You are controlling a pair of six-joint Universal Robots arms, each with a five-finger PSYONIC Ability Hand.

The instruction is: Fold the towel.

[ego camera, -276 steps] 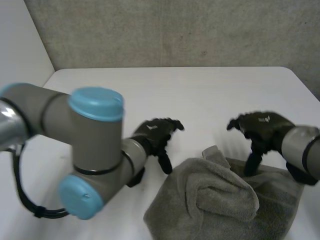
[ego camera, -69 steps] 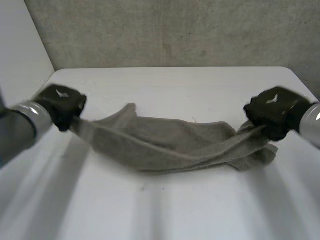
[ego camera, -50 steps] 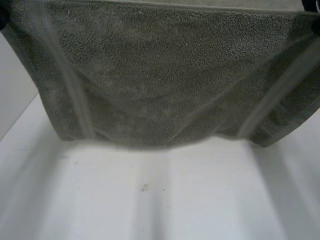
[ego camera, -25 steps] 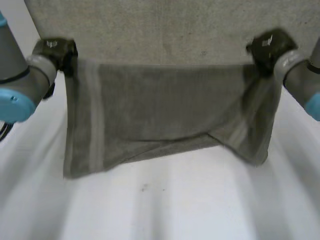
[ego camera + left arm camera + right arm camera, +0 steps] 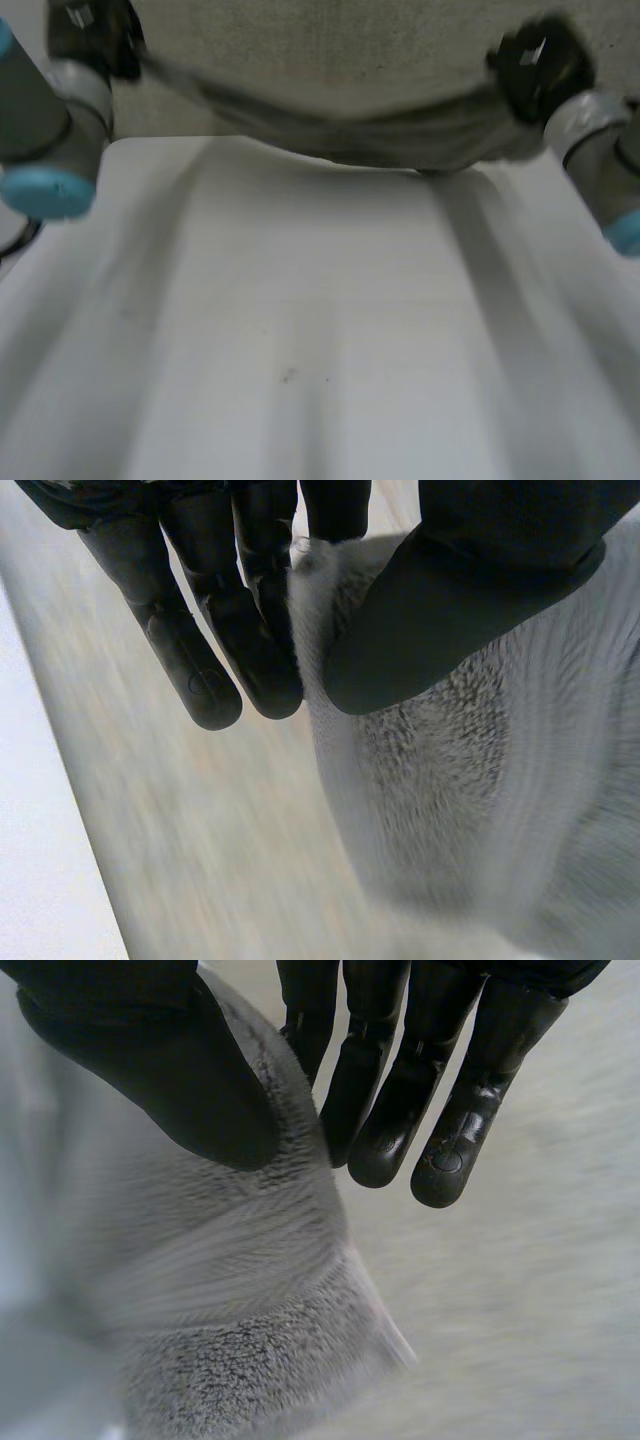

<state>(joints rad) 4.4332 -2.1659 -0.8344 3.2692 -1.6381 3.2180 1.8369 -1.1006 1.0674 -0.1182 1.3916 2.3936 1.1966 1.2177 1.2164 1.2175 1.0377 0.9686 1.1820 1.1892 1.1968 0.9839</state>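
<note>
Right, head view first. I had the towel (image 5: 380, 140) stretched between both hands at the far end of the white table (image 5: 300, 320), in front of the grey wall (image 5: 330, 50). It was bunched into a long band and sagged in the middle. The low point sat over the table's far edge, right of centre, and I couldn't tell if it touched. The left hand (image 5: 90, 35) was high at far left, on the towel's left end. The right hand (image 5: 540, 70) was at far right, on the right end, a bit lower. The left arm (image 5: 40, 130) and right arm (image 5: 600, 150) came in from their own sides. I couldn't read finger detail from here.

Left wrist view: the left hand (image 5: 470, 590) had a pinch on the cloth. The thumb pressed the towel (image 5: 480, 780) against the fingers (image 5: 200, 650), which were close to straight and packed side by side. An edge of the towel sat between thumb and fingers, and the rest ran on past the thumb tip. Nothing but towel was in the grasp.

Right wrist view: same picture, mirrored. The right hand (image 5: 150, 1060) had its thumb clamped onto the towel (image 5: 230, 1290) against near-straight fingers (image 5: 440, 1100). A hemmed edge of the cloth passed between them, and the remaining cloth fell away beyond the thumb tip.
</note>
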